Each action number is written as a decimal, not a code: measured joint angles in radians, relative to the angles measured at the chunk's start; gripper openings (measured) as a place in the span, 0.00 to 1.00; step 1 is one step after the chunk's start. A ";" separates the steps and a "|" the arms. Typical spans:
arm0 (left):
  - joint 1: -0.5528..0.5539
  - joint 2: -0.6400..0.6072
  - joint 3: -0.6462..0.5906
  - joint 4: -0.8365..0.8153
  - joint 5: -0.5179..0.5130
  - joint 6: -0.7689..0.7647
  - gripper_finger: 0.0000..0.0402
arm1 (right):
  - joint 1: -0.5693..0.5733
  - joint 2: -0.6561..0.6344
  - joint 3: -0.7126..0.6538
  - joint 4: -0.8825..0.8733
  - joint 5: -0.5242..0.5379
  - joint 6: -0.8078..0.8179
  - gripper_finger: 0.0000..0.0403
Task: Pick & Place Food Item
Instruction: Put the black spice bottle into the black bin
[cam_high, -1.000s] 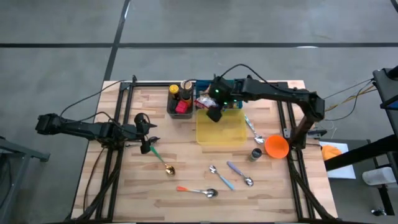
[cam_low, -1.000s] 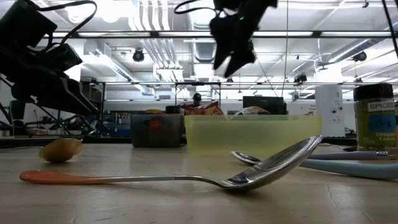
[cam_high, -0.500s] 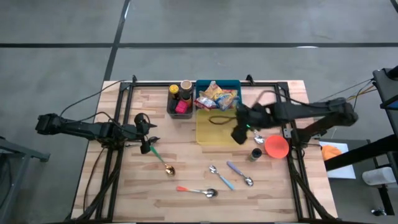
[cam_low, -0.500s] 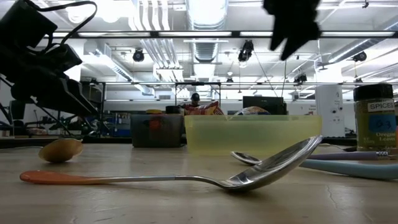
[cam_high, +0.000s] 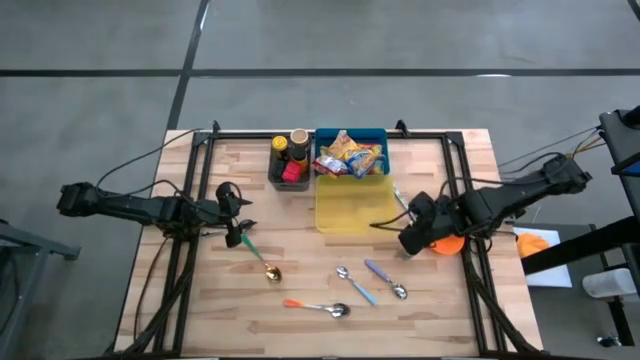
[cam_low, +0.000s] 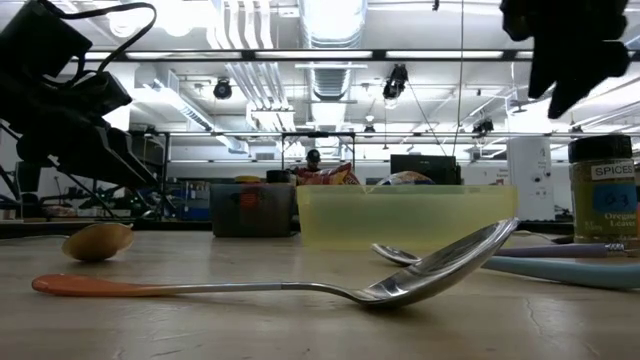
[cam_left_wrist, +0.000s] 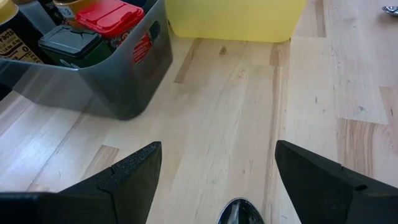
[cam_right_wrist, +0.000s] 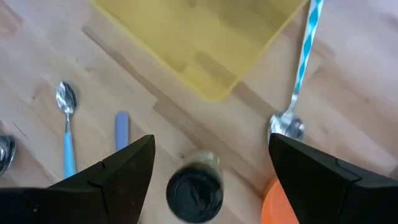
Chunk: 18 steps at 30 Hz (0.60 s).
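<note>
The food items are bright snack packets (cam_high: 350, 155) lying in a blue bin (cam_high: 383, 135) at the table's far side; no gripper touches them. In front of the bin sits a yellow tray (cam_high: 352, 210). My right gripper (cam_high: 410, 238) hangs open and empty above a small dark-lidded spice jar (cam_right_wrist: 194, 186) that stands on the table by the tray's near right corner. The low view shows this gripper high at the upper right (cam_low: 565, 60). My left gripper (cam_high: 240, 213) waits open at the table's left, low over the wood (cam_left_wrist: 217, 146).
A grey bin (cam_high: 288, 168) of spice bottles stands left of the blue bin. An orange bowl (cam_high: 447, 240) sits right of the jar. A striped-handled spoon (cam_right_wrist: 298, 68) lies beside the tray. Several spoons (cam_high: 345, 290) lie scattered near the front; one lies below my left gripper (cam_left_wrist: 239, 213).
My right gripper has swung from the far edge of the yellow tray, by the blue bin, across the tray toward the table's right and near edges. It has sunk slightly and rolled about its own axis, staying open and empty. Nothing on the table has moved.
</note>
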 joint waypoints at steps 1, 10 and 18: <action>0.000 0.000 0.000 0.000 0.000 0.000 0.79 | 0.016 0.003 -0.004 -0.001 -0.002 0.022 0.78; 0.000 0.000 0.000 -0.001 0.000 0.000 0.79 | 0.114 0.068 -0.018 -0.007 -0.044 0.164 0.78; 0.000 0.000 0.000 -0.003 0.000 0.000 0.79 | 0.139 0.162 -0.003 -0.007 -0.044 0.195 0.78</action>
